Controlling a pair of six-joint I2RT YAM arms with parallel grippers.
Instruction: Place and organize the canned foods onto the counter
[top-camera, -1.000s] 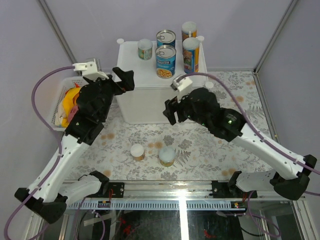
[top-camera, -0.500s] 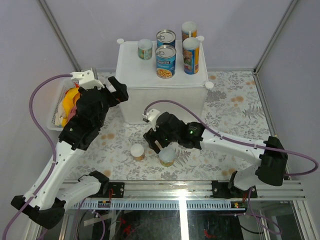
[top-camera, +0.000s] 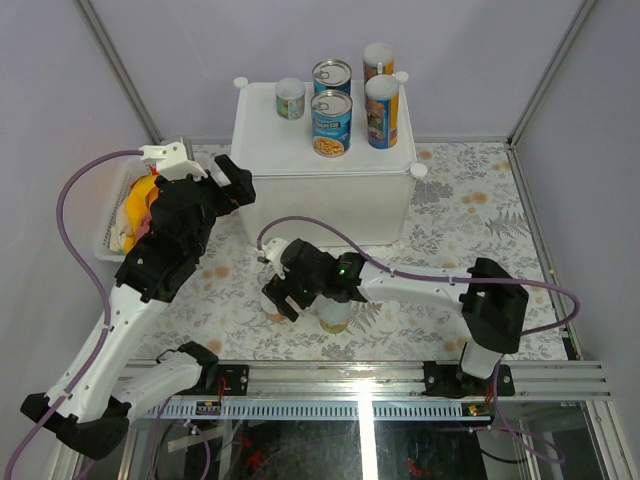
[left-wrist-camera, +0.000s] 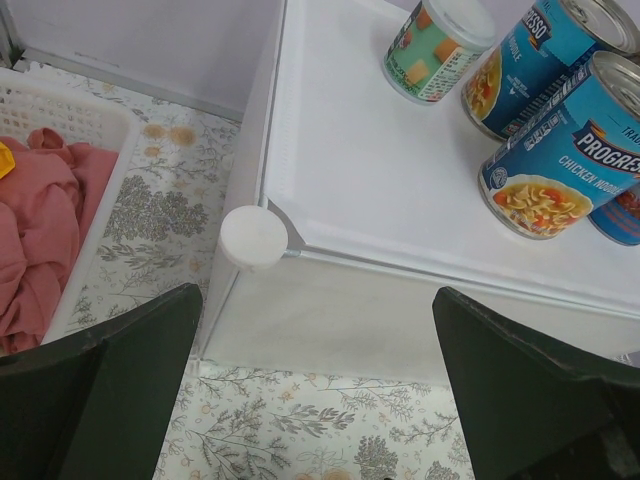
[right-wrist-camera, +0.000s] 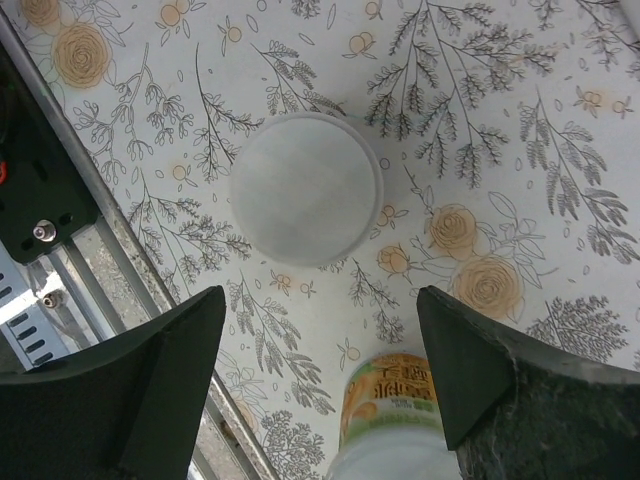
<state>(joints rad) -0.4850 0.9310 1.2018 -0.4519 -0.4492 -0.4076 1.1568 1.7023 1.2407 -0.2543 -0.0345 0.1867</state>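
**Pickup step: right tool (right-wrist-camera: 320, 300) over white-lidded jar (right-wrist-camera: 307, 187)**

The jar stands on the floral table (right-wrist-camera: 520, 120), with a second jar (right-wrist-camera: 388, 425) just beside it. Five cans (top-camera: 331, 120) top the white box (top-camera: 280, 150). Jaws wide, the right tool must lower and close. The left tool (left-wrist-camera: 315, 340) gapes, empty.

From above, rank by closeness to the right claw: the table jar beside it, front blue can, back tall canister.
1. Table jar, just beside the right gripper.
2. Front blue can, on the counter.
3. Back tall canister, at the far edge.
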